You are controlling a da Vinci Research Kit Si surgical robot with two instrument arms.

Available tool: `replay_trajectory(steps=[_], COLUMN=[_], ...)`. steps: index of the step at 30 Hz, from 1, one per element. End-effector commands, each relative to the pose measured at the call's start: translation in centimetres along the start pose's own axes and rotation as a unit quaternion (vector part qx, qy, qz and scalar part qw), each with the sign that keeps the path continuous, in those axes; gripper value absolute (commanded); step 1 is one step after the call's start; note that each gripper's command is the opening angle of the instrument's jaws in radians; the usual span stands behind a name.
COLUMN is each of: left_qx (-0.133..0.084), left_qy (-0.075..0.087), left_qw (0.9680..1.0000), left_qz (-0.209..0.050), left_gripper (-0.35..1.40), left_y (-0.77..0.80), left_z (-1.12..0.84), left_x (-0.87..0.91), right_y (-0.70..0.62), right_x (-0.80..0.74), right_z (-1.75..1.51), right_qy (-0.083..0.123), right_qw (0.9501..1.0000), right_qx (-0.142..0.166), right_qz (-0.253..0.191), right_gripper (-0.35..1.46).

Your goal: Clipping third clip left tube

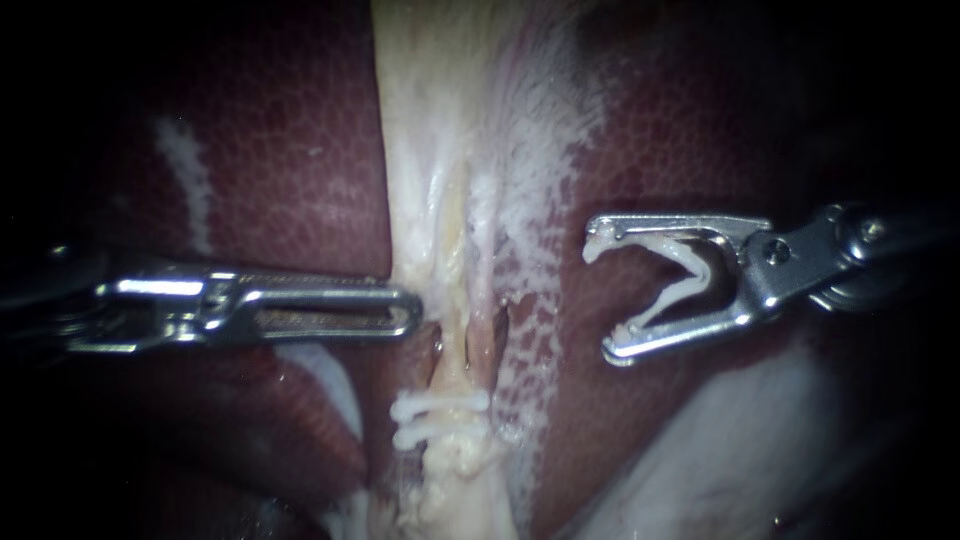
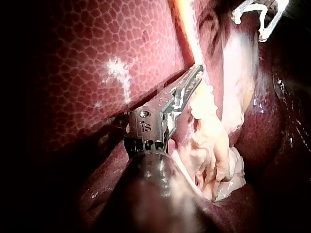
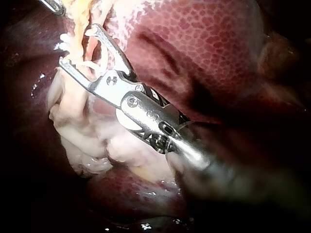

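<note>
**A:** Why does the right instrument [image 1: 600, 298] sit short of the tube?

**B:** Its hand is spread wide and holds a white clip [image 1: 695, 270], seated against both sides. The mouth faces the left tube [image 1: 452, 345], which lies ahead of it and apart, not yet inside.

**A:** And the left instrument [image 1: 405, 310]?

**B:** Its hand is closed and seems to hold nothing. The tip is just beside the tube, probably to steady the tissue. Two clips [image 1: 440, 404] sit on the tube near that tip. I'd judge the third belongs beside them.

**A:** Any writing?

**B:** Only a small stamped mark on the left instrument, and no brand or label elsewhere.
</note>
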Motion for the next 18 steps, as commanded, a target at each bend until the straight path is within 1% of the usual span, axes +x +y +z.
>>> replay_trajectory(steps=[1,7,11,13,15,18], left_qx=[0.000,0.000,0.001,0.002,0.006,0.002], left_qy=[0.000,0.000,0.000,0.001,0.003,0.001], left_qw=[1.0000,1.0000,1.0000,1.0000,1.0000,1.0000], left_qz=[0.000,0.000,0.000,-0.002,-0.003,-0.007], left_gripper=[-0.35,-0.35,-0.35,-0.35,-0.35,-0.35], left_y=[0.00,0.00,0.00,0.00,0.01,0.02], left_z=[0.00,0.00,-0.01,-0.05,-0.09,-0.18], left_x=[0.00,0.00,-0.02,-0.06,-0.12,-0.24], right_y=[0.00,-0.01,-0.02,-0.02,-0.03,-0.05], right_x=[0.00,-0.01,-0.05,-0.10,-0.16,-0.28], right_z=[0.00,0.00,0.02,0.04,0.07,0.17], right_qy=[0.000,0.000,-0.001,-0.001,0.000,0.000], right_qw=[1.0000,1.0000,1.0000,1.0000,0.9999,0.9992], right_qx=[0.000,0.000,0.000,-0.001,-0.002,-0.006], right_qz=[0.000,0.000,-0.005,0.000,0.016,0.038], right_gripper=[0.60,0.60,0.60,0.60,0.60,0.60])
